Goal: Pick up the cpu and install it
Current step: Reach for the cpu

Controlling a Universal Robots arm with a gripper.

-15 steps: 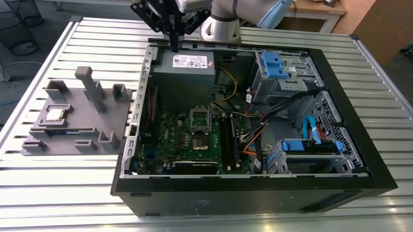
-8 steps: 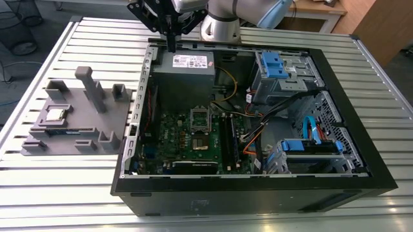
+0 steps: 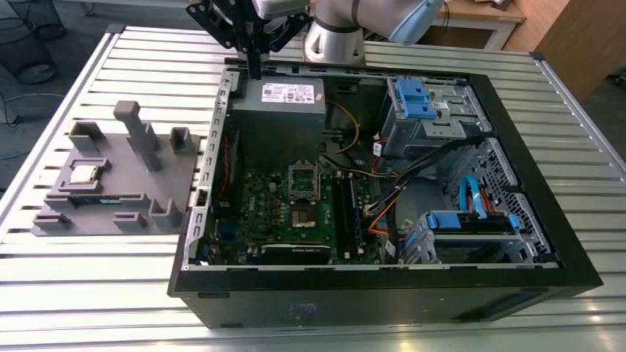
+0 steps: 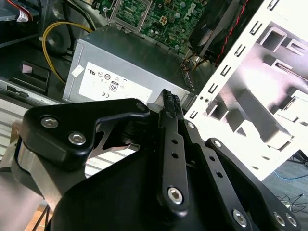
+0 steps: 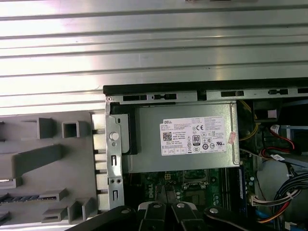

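Note:
The cpu (image 3: 85, 174), a small square chip with a shiny metal top, lies in a pocket of the grey holder (image 3: 146, 192) at the exterior view's left, outside the computer case. The silver socket frame (image 3: 304, 180) sits on the green motherboard (image 3: 264, 213) inside the case. My gripper (image 3: 255, 72) hangs over the case's far edge, just above the grey power supply (image 3: 278, 103), well away from the cpu. Its black fingers (image 4: 169, 98) stand together and shut, with nothing between them. The fingers (image 5: 159, 211) also show in the first wrist view.
The open black computer case (image 3: 391, 293) lies on a slatted metal table (image 3: 98, 279). Blue drive bays (image 3: 421, 103) and cable bundles (image 3: 391, 194) fill the case at the exterior view's right. The holder has upright grey posts (image 3: 137, 132) and a dark memory stick (image 3: 98, 199).

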